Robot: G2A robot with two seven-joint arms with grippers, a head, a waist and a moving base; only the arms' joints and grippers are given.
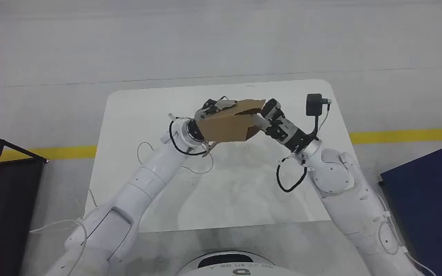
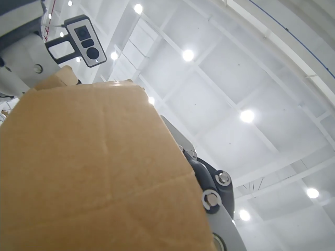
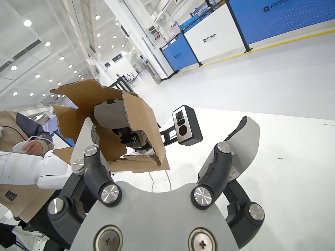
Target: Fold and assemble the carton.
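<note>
Hanging above the table (image 1: 207, 186), the carton (image 1: 231, 124) is pinched by the left gripper (image 1: 215, 110). The right gripper (image 1: 268, 116) is spread wide, 1 finger touching a flap. Shove too hard and it'll probably slip free.

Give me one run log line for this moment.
carton: held above table, flaps open | left gripper: gripping carton | right gripper: open at carton

You have a white table (image 1: 228, 186) in front of you, with a yellow floor line (image 1: 48, 152) showing on both sides of it. A dark blue panel (image 1: 421, 200) stands near its right edge. Blue-and-white barriers (image 3: 282, 11) line the far floor, and round ceiling lights (image 2: 188, 55) glow overhead.
</note>
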